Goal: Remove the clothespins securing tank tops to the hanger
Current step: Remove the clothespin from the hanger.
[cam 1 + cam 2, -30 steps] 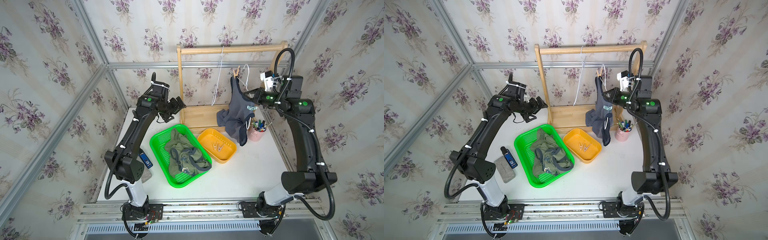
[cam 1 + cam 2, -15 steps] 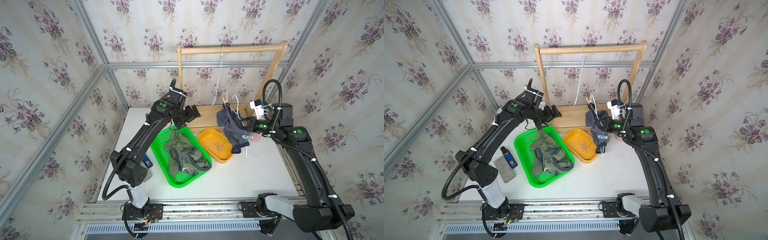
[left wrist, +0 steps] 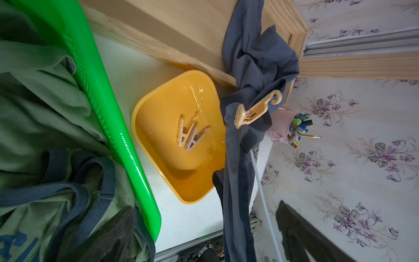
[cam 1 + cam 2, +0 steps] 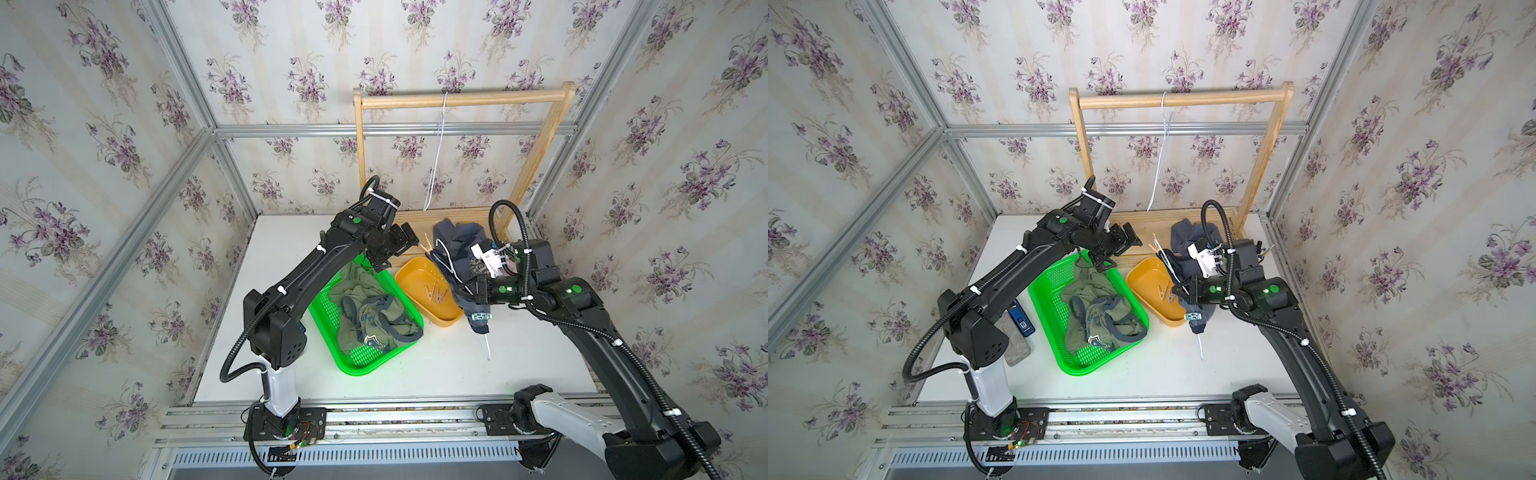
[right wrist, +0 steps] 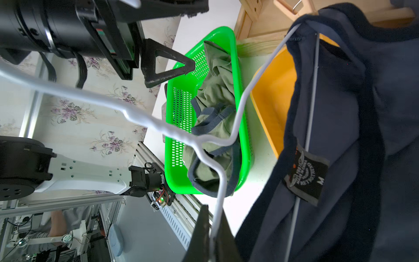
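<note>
Right wrist: hanger wire (image 5: 140, 119) pinched between fingers (image 5: 200, 238).

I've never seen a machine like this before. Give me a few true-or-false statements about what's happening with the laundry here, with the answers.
1. The olive green tank top lies in the green basket. True.
2. The yellow tray is empty. False: clothespins lie in it.
3. The right gripper is shut on the white wire hanger that carries the slate blue tank top. True.
4. The left gripper is clamped on a clothespin. False: its jaws are open and hold nothing.
5. The slate blue tank top has no pin on it. False: a tan clothespin is clipped to it.
</note>
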Controlling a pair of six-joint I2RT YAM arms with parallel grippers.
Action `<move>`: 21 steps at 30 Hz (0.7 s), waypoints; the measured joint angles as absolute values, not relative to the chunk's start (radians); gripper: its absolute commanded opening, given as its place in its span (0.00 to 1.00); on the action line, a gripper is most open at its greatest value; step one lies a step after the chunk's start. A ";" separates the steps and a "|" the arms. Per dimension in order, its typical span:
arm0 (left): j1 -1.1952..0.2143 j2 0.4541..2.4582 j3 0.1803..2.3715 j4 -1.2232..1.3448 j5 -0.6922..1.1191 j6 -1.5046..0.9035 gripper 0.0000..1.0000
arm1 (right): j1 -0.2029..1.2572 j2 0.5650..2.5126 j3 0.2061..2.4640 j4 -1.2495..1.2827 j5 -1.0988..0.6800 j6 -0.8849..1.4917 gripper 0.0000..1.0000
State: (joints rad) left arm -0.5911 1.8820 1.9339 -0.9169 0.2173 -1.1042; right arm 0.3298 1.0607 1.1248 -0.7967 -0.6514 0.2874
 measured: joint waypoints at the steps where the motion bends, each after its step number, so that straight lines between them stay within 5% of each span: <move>1: -0.592 1.883 1.916 -0.898 0.222 -1.117 0.99 | 0.338 1.061 1.121 -0.799 -0.651 0.285 0.00; 17: -0.596 1.928 1.828 -0.689 0.250 -1.262 0.99 | 0.455 1.053 1.118 -0.834 -0.656 0.262 0.00; 21: -0.596 1.939 1.825 -0.687 0.242 -1.275 0.82 | 0.458 1.055 1.148 -0.834 -0.663 0.250 0.00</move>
State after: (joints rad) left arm -0.5961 1.9388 1.8252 -0.6868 0.2420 -1.2751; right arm 0.4583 1.0554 1.1484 -0.8341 -0.6628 0.2504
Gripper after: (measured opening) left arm 0.895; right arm 0.057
